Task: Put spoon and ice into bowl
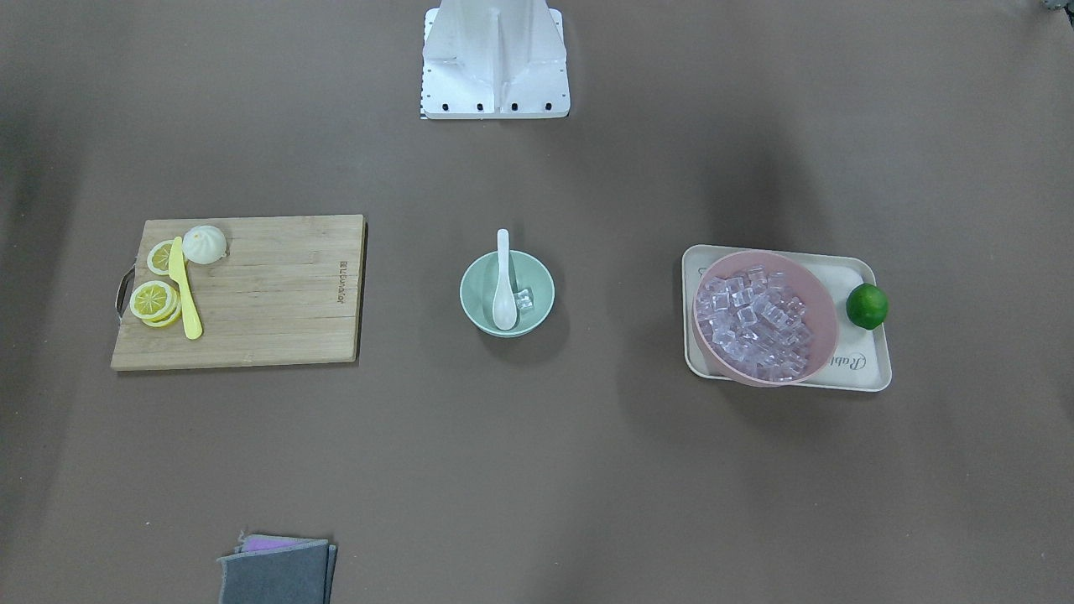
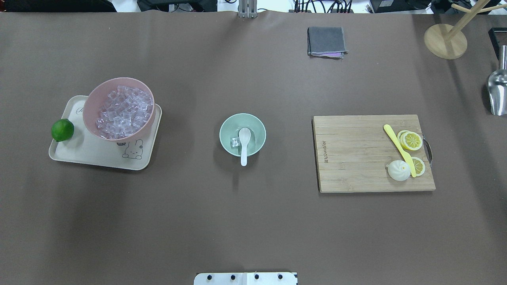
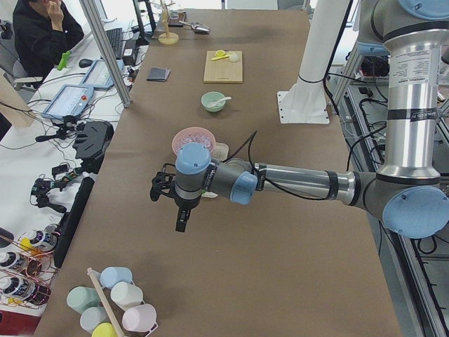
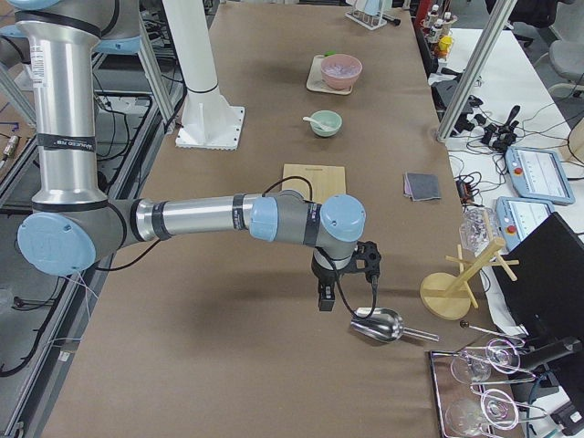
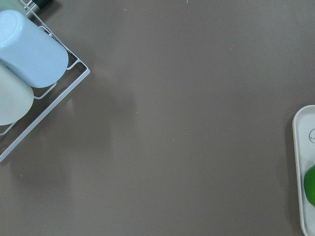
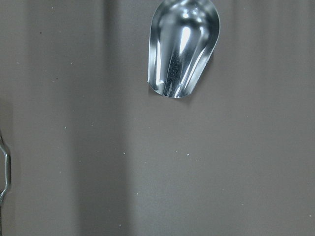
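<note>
Brown table (image 1: 537, 470), spoon (image 1: 503, 289) and ice (image 1: 525, 299) in bowl (image 1: 478, 289), end effectors (image 3: 173, 203) (image 4: 339, 283) far

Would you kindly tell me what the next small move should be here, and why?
Probably none beyond leaving both arms parked. The spoon already lies in the bowl, its handle over the rim, and one ice cube sits beside its scoop. The left arm and right arm are out at the table's ends, far from the bowl, so the task looks finished.
</note>
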`<action>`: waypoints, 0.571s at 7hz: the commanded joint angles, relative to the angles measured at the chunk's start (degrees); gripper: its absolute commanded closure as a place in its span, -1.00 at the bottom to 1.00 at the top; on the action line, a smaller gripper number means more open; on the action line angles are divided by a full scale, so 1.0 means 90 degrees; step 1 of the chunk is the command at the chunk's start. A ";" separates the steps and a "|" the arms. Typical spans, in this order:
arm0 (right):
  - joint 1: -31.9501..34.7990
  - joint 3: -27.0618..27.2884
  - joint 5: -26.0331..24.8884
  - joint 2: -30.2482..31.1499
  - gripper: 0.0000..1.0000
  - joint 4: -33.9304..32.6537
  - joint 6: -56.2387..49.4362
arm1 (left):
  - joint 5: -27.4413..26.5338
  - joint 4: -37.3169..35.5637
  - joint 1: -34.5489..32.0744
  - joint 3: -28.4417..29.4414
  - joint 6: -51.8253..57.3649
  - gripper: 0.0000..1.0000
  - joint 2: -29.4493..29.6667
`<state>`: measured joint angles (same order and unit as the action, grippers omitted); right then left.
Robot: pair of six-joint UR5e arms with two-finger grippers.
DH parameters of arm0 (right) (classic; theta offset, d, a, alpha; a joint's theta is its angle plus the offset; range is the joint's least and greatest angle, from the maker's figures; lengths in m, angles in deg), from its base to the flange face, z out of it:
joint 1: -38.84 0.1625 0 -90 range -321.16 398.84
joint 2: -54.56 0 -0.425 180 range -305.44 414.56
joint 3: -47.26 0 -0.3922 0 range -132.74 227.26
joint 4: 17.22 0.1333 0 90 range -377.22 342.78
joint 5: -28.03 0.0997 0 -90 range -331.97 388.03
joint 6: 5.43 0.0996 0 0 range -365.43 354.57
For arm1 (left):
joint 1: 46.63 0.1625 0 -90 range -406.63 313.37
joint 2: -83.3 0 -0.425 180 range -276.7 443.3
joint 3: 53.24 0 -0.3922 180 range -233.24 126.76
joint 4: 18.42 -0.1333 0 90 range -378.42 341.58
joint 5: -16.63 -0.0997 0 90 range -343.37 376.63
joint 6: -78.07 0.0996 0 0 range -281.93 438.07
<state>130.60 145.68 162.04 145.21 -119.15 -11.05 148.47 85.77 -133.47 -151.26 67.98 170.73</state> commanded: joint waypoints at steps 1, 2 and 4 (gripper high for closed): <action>0.0000 0.0003 0.0042 -0.0024 -1.00 0.0007 0.0000 | 0.0010 -0.0092 -0.0019 -0.0046 0.0008 -0.96 0.0031; 0.0000 0.0003 0.0042 -0.0043 -1.00 0.0007 0.0000 | 0.0019 -0.0092 -0.0020 -0.0046 0.0009 -0.96 0.0031; 0.0000 0.0003 0.0051 -0.0063 -1.00 0.0007 0.0000 | 0.0019 -0.0092 -0.0020 -0.0046 0.0009 -0.96 0.0021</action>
